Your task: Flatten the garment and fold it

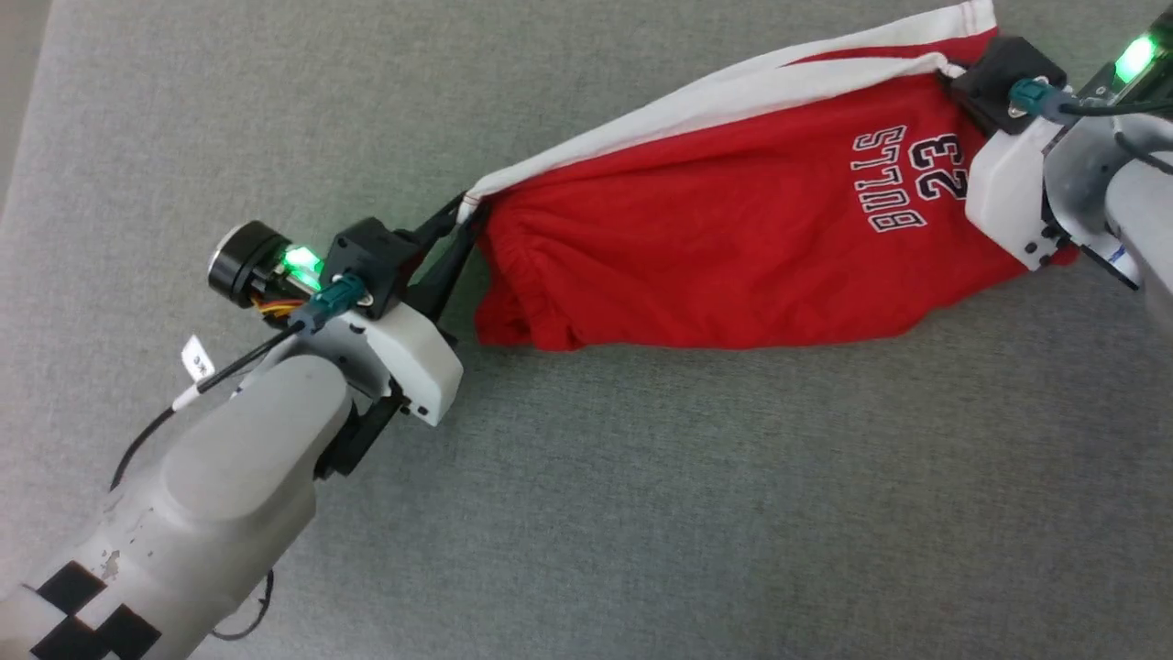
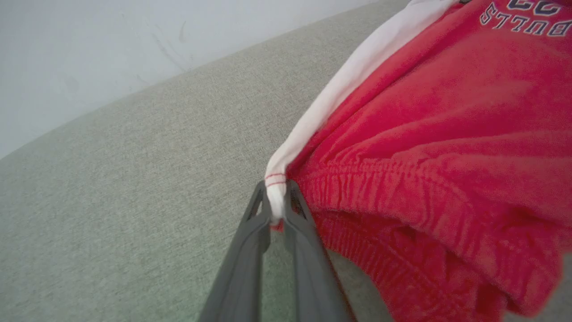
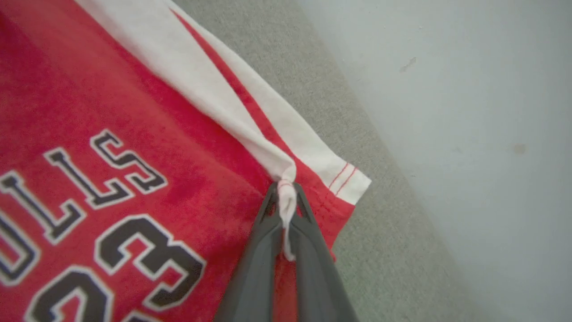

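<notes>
Grey woven fabric covers the work surface, and a pale wall is seen beyond its far edge in both wrist views. The garment, red shorts with a white side stripe, is held stretched between the two grippers over the far right part of the surface. It runs slantwise from near the middle up toward the far right corner. Its lower red edge sags toward the fabric; whether it touches cannot be told. The gathered elastic waistband is at the left end. The black-and-white print "BULLS 23" is at the right end and is read sideways in the head view. The white stripe is pulled taut along the far side of the garment.

The left gripper is pressed together on the white corner at the waistband, where a small tuft of cloth with red stitching is pinched between its dark fingers. The right gripper is likewise clamped on the garment: a bunched bit of white trim at the leg hem is nipped between its tips, just beside the flat white hem corner. A green light is lit on the left wrist and another on the right. The pale left forearm enters from the near left corner.
</notes>
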`<state>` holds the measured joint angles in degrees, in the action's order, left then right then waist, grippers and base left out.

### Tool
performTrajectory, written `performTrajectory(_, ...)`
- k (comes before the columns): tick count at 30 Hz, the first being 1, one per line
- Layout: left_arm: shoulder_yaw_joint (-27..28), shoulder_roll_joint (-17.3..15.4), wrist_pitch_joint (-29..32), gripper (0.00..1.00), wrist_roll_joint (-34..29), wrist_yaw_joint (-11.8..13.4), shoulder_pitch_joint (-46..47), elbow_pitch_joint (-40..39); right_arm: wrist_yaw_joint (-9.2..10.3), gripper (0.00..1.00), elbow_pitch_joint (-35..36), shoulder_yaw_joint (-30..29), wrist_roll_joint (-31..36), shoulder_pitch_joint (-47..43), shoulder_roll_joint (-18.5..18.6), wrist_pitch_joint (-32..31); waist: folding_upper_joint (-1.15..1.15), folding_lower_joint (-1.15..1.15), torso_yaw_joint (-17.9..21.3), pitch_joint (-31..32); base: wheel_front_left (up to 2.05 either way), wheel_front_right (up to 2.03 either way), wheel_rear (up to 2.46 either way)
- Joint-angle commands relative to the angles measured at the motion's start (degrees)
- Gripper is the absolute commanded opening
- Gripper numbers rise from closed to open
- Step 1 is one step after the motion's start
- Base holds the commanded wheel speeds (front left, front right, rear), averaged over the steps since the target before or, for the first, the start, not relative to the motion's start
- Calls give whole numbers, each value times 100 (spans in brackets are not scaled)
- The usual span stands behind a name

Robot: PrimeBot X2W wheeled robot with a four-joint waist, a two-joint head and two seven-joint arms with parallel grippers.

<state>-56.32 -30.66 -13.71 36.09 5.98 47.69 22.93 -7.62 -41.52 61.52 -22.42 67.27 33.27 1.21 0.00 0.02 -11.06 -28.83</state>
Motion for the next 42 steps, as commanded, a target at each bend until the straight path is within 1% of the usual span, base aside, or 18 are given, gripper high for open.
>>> performTrajectory(1,-10,28,-43,0,-43,-43,86,52,13,0,-123,108,-167,114,-37,33,0,-2,-50,-10,0,0,0)
performTrajectory(2,-9,39,-49,0,-42,-34,69,71,13,15,-179,154,-279,149,-57,102,0,-2,-30,36,0,0,0)
performTrajectory(3,-7,48,-54,27,-25,-29,34,83,13,33,-244,154,-402,183,-71,184,0,-2,-5,93,0,0,0)
performTrajectory(4,14,50,-65,100,-16,-1,-8,80,13,100,-318,126,-517,216,-79,272,0,-2,26,166,0,0,0)
performTrajectory(8,163,-4,-108,100,-35,173,-232,-89,13,100,-447,167,-748,354,-11,545,0,-2,133,511,0,0,0)
performTrajectory(11,353,-92,-123,100,-99,388,-448,-352,13,100,-290,242,-1211,343,106,371,0,-2,178,783,0,0,0)
performTrajectory(13,537,-148,-126,100,-169,543,-616,-624,13,100,-16,475,-1654,287,283,-134,0,-2,180,936,0,0,0)
performTrajectory(16,736,-217,-127,100,-289,728,-891,-1001,13,100,618,824,-2510,256,706,-1246,0,-2,151,1075,0,0,0)
performTrajectory(19,946,-249,-128,100,-351,864,-1107,-1266,13,100,1176,956,-3206,279,1128,-2225,0,-2,95,1118,0,0,0)
performTrajectory(21,1102,-216,-128,100,-395,952,-1214,-1412,13,100,1417,1009,-3493,252,1331,-2732,0,-2,35,1096,0,0,0)
performTrajectory(23,1246,-144,-128,100,-446,1020,-1301,-1523,13,100,1495,1004,-3788,180,1417,-3033,0,-2,-32,1043,0,0,0)
performTrajectory(26,1407,23,-128,100,-520,1035,-1403,-1610,13,100,1351,948,-4055,44,1382,-3219,0,-2,-156,932,0,0,0)
performTrajectory(29,1509,221,-129,100,-621,963,-1448,-1606,13,100,981,896,-4138,-141,1222,-3234,0,-2,-304,813,0,0,0)
performTrajectory(35,1638,502,-129,100,-837,702,-1416,-1387,13,100,59,801,-4293,-692,661,-3014,0,-2,-479,731,0,0,0)
performTrajectory(38,1729,549,-129,100,-888,594,-1415,-1268,13,100,-144,813,-4351,-852,451,-2953,0,-2,-438,775,0,0,0)
performTrajectory(39,1759,542,-129,100,-901,558,-1407,-1223,13,38,-212,800,-4341,-848,417,-2881,0,-2,-408,799,0,0,0)
performTrajectory(40,1787,535,-129,100,-909,521,-1393,-1177,13,0,-266,792,-4325,-838,384,-2808,0,-2,-377,834,0,0,0)
performTrajectory(42,1804,501,-129,100,-919,422,-1338,-1074,13,0,-308,795,-4300,-810,353,-2696,0,-2,-315,920,0,0,0)
